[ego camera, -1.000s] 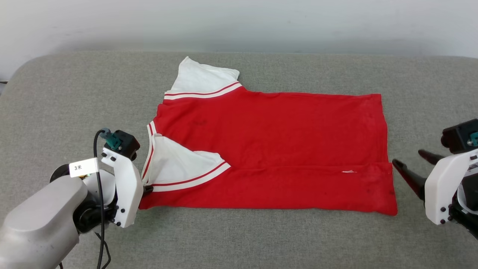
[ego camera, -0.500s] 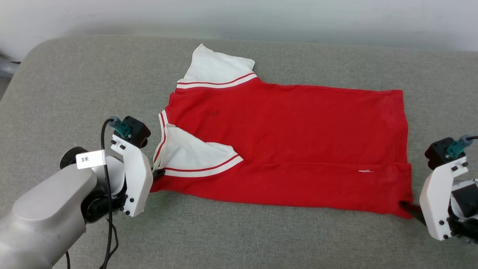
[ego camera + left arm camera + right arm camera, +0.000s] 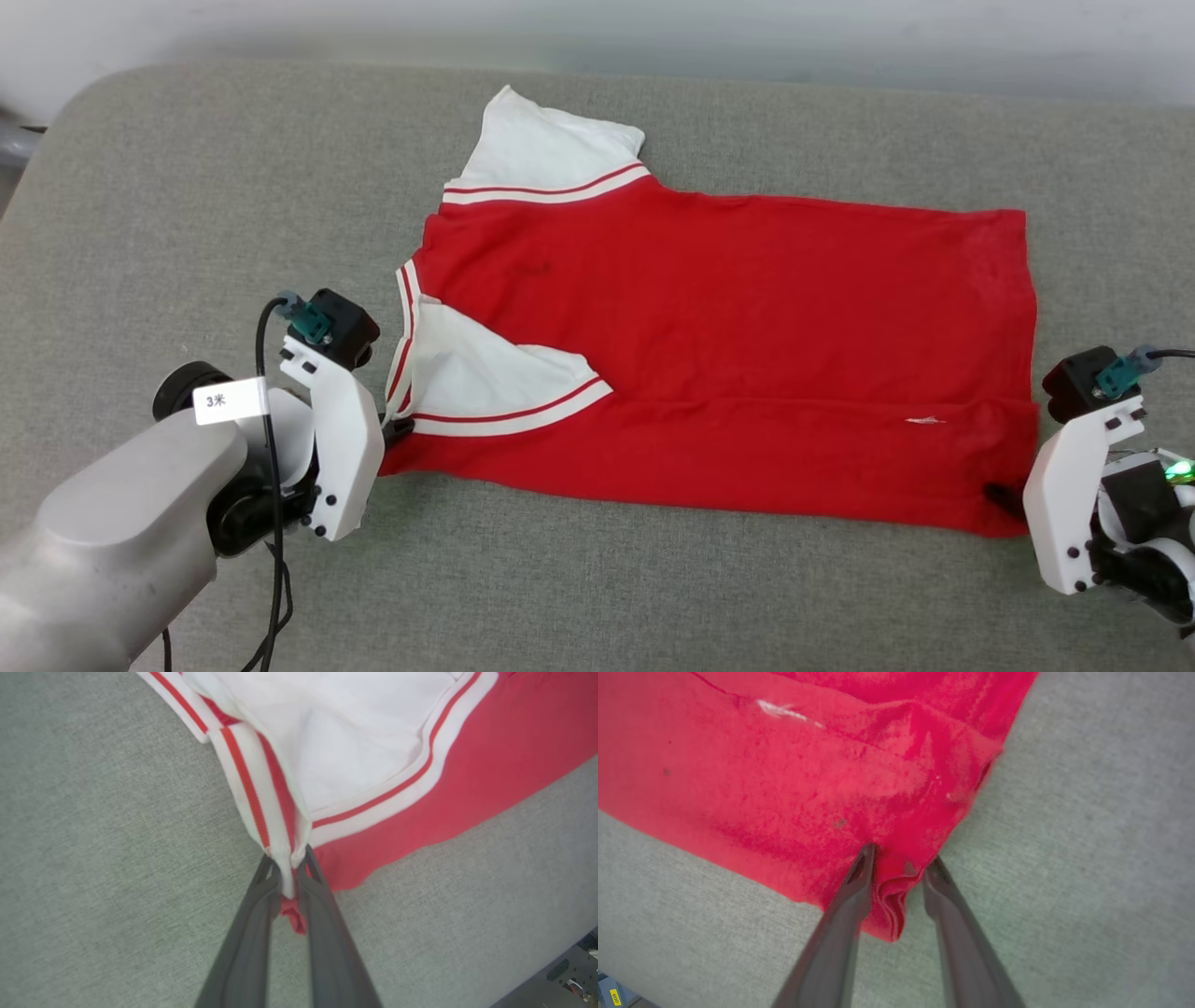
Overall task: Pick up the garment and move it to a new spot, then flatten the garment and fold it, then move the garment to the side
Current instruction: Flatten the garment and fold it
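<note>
A pale wall [image 3: 597, 28] runs behind a desk [image 3: 187, 187] with a grey cloth top. The garment [image 3: 728, 355], a red shirt with white sleeves, lies flat in the middle of the desk. Its neck points toward 9 o'clock and its bottom hem toward 3 o'clock. The far sleeve [image 3: 546, 149] sticks out at 11 o'clock of the shirt. The near sleeve [image 3: 485, 378] is folded in on top of the red part, and a fold line runs along the near long side. The left claw [image 3: 288, 863] is at 8 o'clock of the shirt. It is pressed together and pinches the red-and-white striped trim at that corner. The right claw [image 3: 901, 858] is at 4 o'clock of the shirt, at the near hem corner. Its two fingers are spread, with a small bunch of red cloth between them, and grey desk shows beside one finger
</note>
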`<state>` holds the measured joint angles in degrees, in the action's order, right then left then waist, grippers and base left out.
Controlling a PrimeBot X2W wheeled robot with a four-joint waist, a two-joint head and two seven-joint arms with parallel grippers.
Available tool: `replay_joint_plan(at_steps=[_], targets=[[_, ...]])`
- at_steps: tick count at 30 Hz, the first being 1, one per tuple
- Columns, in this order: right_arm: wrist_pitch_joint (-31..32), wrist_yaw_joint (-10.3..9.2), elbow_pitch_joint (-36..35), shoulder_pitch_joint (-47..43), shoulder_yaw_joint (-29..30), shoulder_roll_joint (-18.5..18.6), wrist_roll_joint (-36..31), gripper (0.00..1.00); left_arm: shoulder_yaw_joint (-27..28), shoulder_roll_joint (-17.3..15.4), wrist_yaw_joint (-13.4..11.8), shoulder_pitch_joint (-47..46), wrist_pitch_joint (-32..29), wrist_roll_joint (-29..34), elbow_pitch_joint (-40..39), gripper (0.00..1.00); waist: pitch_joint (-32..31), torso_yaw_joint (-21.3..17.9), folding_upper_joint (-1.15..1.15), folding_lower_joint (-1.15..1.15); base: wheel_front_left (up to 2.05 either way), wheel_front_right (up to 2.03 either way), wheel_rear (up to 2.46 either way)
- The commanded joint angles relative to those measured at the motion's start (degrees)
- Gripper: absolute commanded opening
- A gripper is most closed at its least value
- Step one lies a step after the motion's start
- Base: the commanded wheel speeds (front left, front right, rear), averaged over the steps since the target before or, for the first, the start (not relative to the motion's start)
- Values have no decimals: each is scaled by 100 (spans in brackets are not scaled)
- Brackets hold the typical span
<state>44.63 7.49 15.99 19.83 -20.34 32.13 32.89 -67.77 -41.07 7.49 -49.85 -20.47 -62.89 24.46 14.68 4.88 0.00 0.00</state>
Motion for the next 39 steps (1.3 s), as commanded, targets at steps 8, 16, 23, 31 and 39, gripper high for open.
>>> replay_joint_plan(at_steps=[8, 16, 23, 31, 39], targets=[[-591, -3, -102, -133, -69, 139, 406, 0, -123, -161, -14, 204, 220, -212, 52, 0, -551, -159, 0, 0, 0, 0, 0], [-764, -4, -595, -724, 127, 403, 654, 0, -182, -547, -57, 634, 316, -327, -357, 0, -990, -225, 0, 0, 0, 0, 0], [-596, -5, -1044, -1376, 498, 578, 764, 0, -285, -890, -304, 1137, 332, -361, -1015, 0, -1128, -244, 0, 0, 0, 0, 0], [-267, -5, -1075, -1676, 730, 432, 640, 0, -308, -888, -500, 1510, 417, -508, -1190, 0, -897, -242, 0, 0, 0, 0, 0], [-286, -5, -656, -1536, 640, 153, 342, 0, -308, -608, -431, 1601, 526, -602, -768, 0, -681, -211, 0, 0, 0, 0, 0]])
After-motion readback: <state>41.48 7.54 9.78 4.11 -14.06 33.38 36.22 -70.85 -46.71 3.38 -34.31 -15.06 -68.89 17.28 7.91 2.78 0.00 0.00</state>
